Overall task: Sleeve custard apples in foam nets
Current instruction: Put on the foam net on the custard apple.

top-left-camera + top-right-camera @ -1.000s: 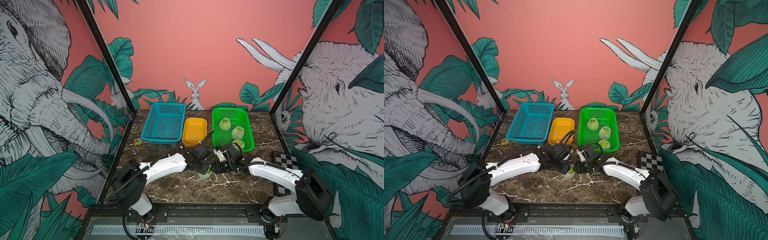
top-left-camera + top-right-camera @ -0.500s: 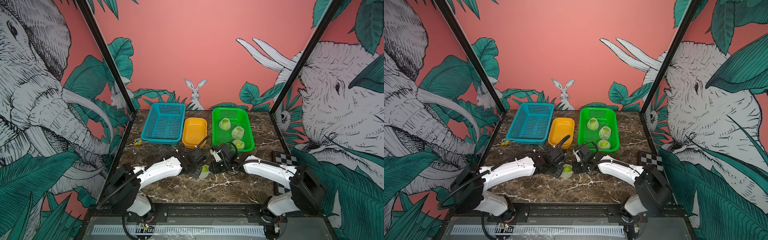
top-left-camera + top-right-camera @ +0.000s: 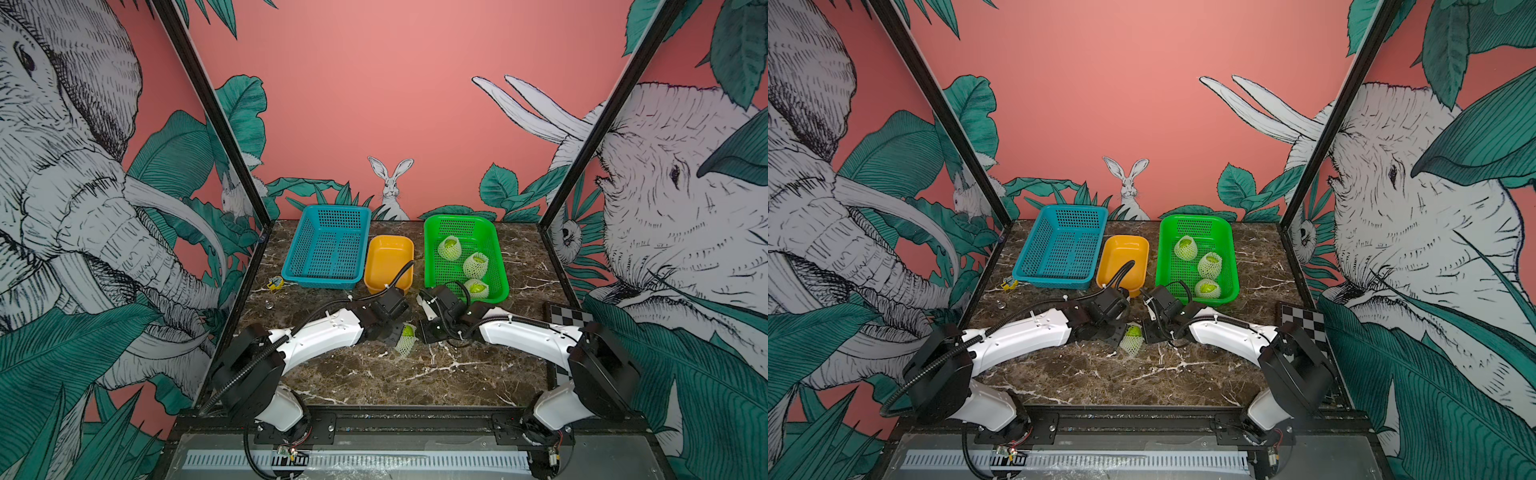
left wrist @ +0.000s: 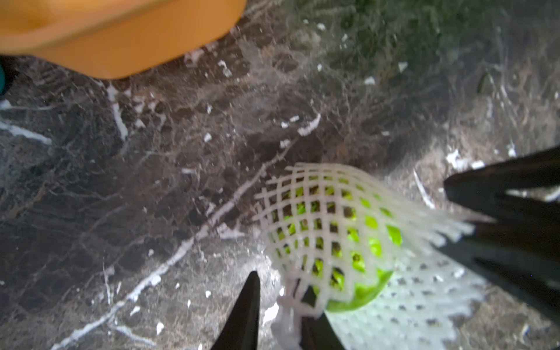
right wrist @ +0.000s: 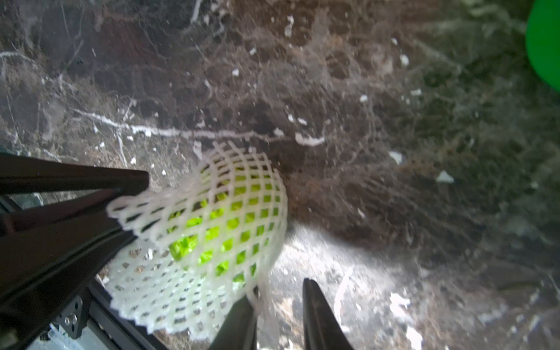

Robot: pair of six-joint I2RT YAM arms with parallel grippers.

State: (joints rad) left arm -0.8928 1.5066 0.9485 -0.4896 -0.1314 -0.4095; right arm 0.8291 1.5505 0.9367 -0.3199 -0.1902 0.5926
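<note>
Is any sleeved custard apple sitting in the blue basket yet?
No, the blue basket holds nothing in a top view; three netted custard apples lie in the green basket.

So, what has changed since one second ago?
Both arms shifted slightly leftward. The left fingers and right fingers pinch the white foam mesh net around the green bumpy custard apple. Three netted fruits, green plastic basket, blue plastic basket, yellow plastic tub: unchanged.

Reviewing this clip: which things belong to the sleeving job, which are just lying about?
Job: bumpy green custard apple, white foam mesh net around it, left gripper, right gripper, three netted custard apples, green perforated plastic basket.
Lying about: blue perforated plastic basket, orange plastic tub, black-and-white checkerboard.
</note>
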